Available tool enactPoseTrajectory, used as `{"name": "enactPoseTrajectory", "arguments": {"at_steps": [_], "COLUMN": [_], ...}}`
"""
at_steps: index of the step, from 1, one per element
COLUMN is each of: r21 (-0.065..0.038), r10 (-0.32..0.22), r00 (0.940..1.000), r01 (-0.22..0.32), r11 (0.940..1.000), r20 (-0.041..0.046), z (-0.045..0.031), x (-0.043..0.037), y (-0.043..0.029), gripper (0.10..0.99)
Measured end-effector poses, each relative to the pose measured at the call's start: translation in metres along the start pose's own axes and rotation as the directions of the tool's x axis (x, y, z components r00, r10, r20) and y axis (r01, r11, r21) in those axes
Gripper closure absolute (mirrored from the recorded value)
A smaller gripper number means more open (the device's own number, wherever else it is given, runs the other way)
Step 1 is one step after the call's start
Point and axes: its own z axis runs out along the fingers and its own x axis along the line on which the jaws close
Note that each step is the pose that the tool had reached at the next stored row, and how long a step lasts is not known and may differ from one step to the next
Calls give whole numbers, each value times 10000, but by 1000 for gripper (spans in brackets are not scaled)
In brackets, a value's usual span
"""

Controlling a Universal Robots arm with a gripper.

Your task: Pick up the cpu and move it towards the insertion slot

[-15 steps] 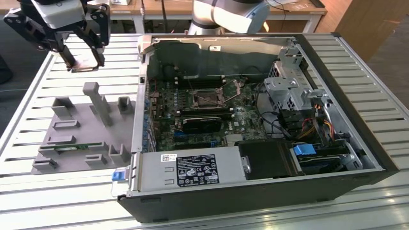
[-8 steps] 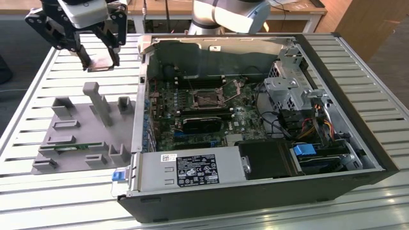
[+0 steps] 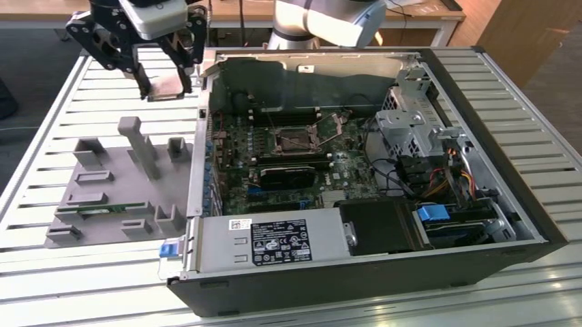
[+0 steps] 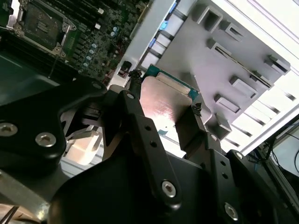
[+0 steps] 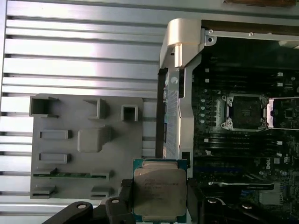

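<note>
Exterior view. We find the black two-fingered gripper (image 3: pixel 166 85) raised above the slatted metal table (image 3: pixel 54 122), at the far end of the exterior view's left, just outside the wall of the open black computer case (image 3: pixel 509 225). Its fingers are pinched on the small flat square cpu with the silvery top (image 3: pixel 169 86), which hangs clear of the grey moulded parts tray (image 3: pixel 109 204) lying nearer the camera. The insertion slot, a square socket with a shiny metal frame and dark centre (image 3: pixel 296 139), sits on the green motherboard (image 3: pixel 350 174) inside the case, to the exterior view's right of the gripper and lower. The case wall stands between the two.

Second wrist view. The two black fingers (image 4: pixel 140 121) press on opposite edges of the cpu (image 4: pixel 166 105), its metal face catching pale light. The socket (image 4: pixel 39 25) is in view well apart from the chip, partly cut off at the frame edge. The side edges of the chip are partly masked by the fingers.

First wrist view. The cpu (image 5: pixel 160 191) is held flat between the fingers, its near edge cut off. The slot (image 5: pixel 243 112) lies across the case wall from it, frame open. A narrow green circuit strip (image 5: pixel 65 175) rests in the tray (image 5: pixel 88 154). We cannot make out the socket's contacts.
</note>
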Motion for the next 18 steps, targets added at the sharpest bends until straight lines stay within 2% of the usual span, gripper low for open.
{"name": "enactPoseTrajectory", "arguments": {"at_steps": [18], "r21": [-1], "r10": [1], "r00": [10000], "r01": [-1], "r11": [10000], "r20": [-31], "z": [27], "x": [-601], "y": [-13], "gripper": [545]}}
